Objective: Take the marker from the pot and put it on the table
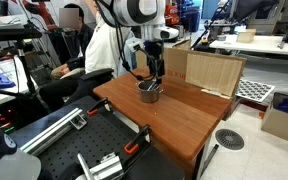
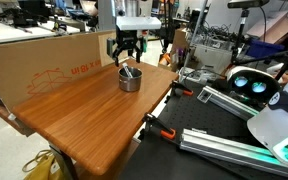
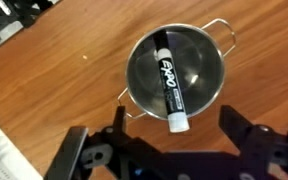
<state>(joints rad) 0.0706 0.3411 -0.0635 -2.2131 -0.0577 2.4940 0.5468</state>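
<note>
Wrist view: fingers [image 3: 249, 140] spread apart over the pot [image 3: 210, 72], marker [image 3: 168, 80] inside, midway between them.

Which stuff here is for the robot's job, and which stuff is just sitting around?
For the job: marker, pot, table, gripper open above the pot.

Just lying about: cardboard box, black platform with orange clamps, person in a chair.

Downward-reaching arm [image 1: 134, 14]
Its gripper [image 2: 127, 57] hangs vertical, jaws spread wide, fingers [image 3: 81, 152] entering the wrist view at 6 o'clock.
</note>
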